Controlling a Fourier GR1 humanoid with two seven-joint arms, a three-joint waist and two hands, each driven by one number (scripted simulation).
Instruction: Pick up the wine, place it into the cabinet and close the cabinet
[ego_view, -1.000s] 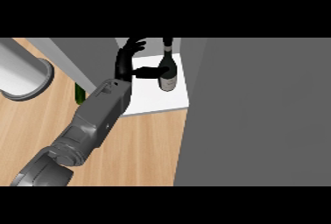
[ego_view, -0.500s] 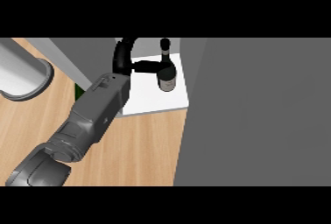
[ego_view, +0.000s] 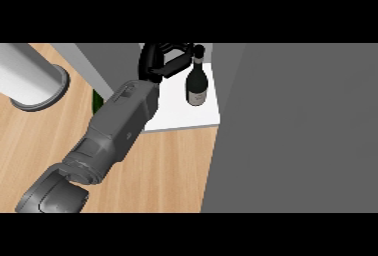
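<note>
Left hand (ego_view: 164, 59) curled beside wine bottle (ego_view: 196, 85) neck, on white cabinet shelf (ego_view: 177, 117)

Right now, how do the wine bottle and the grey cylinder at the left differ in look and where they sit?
The wine bottle is dark and slender with a narrow neck; the grey cylinder is pale, wide and straight-sided. The bottle stands on the white cabinet shelf, while the cylinder stands on the wooden counter. The hand is at the bottle's neck; nothing touches the cylinder. Both look upright.
</note>
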